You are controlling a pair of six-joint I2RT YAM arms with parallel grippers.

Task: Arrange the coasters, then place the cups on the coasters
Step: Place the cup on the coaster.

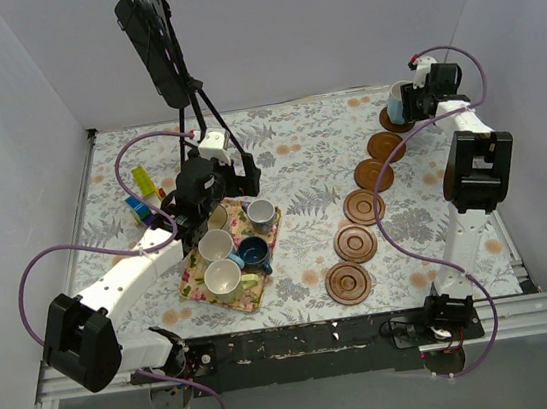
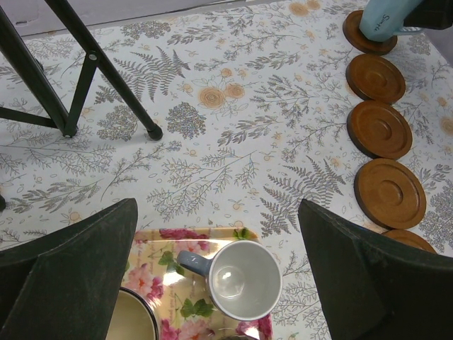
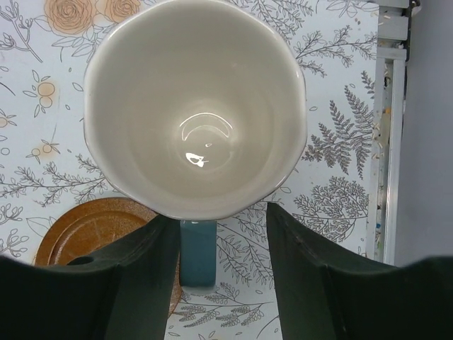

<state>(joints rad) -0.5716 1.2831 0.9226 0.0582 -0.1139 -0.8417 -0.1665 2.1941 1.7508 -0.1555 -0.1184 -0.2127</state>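
Six brown coasters curve along the right side, from the nearest coaster (image 1: 348, 282) to the farthest coaster (image 1: 390, 121). A light blue cup (image 1: 397, 102) stands on that farthest one. My right gripper (image 3: 219, 234) is open, its jaws on either side of the cup's blue handle (image 3: 197, 251); the left finger is next to the handle and the right finger is apart from it. My left gripper (image 2: 217, 212) hangs wide open above a grey-white cup (image 2: 244, 280) on the floral tray (image 2: 152, 244). Several more cups (image 1: 215, 245) stand on the tray.
A black tripod (image 1: 176, 76) stands at the back left, with one foot (image 2: 153, 132) close to the tray. Colourful toy blocks (image 1: 141, 197) lie left of the tray. The table's back edge (image 3: 386, 106) runs close beside the blue cup.
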